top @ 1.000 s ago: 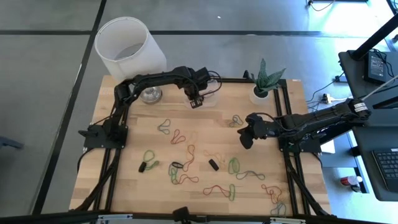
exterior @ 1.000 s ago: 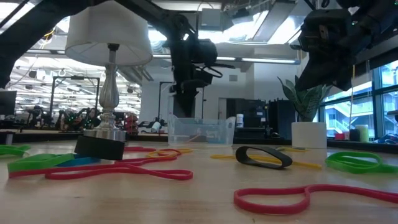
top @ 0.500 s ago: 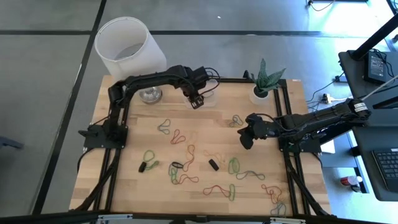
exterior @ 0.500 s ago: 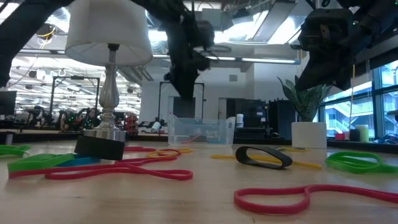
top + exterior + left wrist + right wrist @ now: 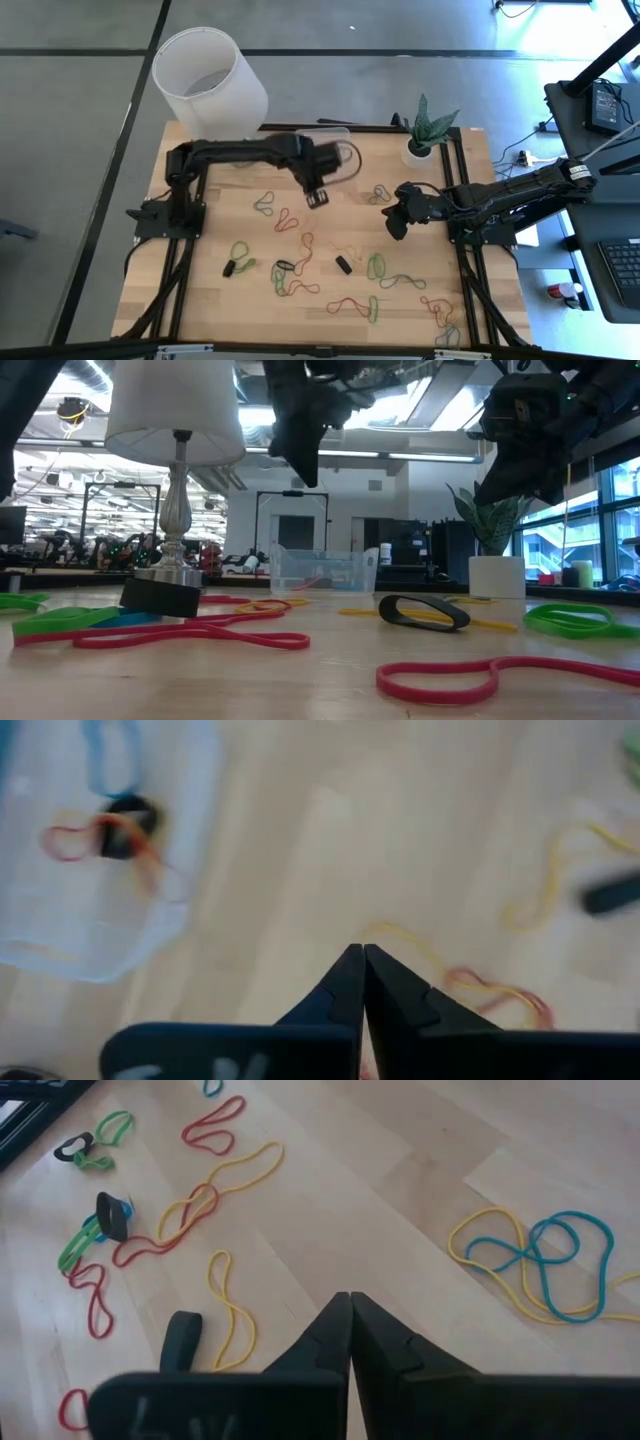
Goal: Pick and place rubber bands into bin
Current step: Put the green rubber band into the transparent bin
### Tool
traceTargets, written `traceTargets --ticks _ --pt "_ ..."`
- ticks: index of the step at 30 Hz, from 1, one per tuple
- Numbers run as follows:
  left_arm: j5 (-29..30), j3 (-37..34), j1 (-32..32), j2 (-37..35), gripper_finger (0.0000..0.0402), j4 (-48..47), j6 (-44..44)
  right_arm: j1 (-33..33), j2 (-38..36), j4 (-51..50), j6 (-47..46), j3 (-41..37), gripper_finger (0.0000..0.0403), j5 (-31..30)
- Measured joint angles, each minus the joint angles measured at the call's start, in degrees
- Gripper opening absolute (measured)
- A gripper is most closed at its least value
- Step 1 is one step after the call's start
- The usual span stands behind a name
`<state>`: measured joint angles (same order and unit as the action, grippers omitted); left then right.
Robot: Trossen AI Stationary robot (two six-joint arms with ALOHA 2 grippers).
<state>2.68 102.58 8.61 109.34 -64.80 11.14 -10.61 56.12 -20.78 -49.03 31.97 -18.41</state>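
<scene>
Many rubber bands point(image 5: 290, 275) in green, red, yellow and black lie scattered over the wooden table, and more rubber bands point(image 5: 215, 1200) show in the right wrist view. The clear bin point(image 5: 338, 140) stands near the far edge; the bin point(image 5: 90, 850) holds a black band and thin red and orange loops. My left gripper point(image 5: 318, 195) is shut and hovers above bare wood on the near side of the bin, holding nothing. My right gripper point(image 5: 395, 222) is also shut and hangs still above the table's right half, above bare wood.
A white lampshade point(image 5: 208, 78) on a metal stand point(image 5: 178, 510) rises at the far left corner. A plant in a white pot point(image 5: 420, 150) stands at the far right. A yellow and blue tangle of bands point(image 5: 540, 1270) lies near the right gripper.
My left gripper has drawn away from above the bin toward the table's near edge, with the arm swinging outward over the middle of the table. The right arm has kept still.
</scene>
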Motion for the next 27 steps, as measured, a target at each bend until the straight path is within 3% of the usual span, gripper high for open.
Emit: traceTargets --ticks 8,11,18,27 --pt "-0.2 0.0 -7.5 0.0 0.0002 1.3 -3.4 -0.5 0.0 2.1 -0.1 0.0 0.0006 0.4" --pt "-1.4 -2.8 -8.9 -0.8 0.0001 6.8 -5.0 -1.3 0.0 4.2 0.0 0.0 0.0005 0.4" --pt "-4.2 -21.2 -9.8 -10.3 0.0001 19.9 -2.8 -3.4 0.1 7.1 -3.6 0.0 0.0003 0.1" --pt "-3.8 -50.8 -11.4 -34.5 0.0001 36.7 2.5 -4.0 8.4 3.1 -5.5 10.8 0.0002 -2.7"
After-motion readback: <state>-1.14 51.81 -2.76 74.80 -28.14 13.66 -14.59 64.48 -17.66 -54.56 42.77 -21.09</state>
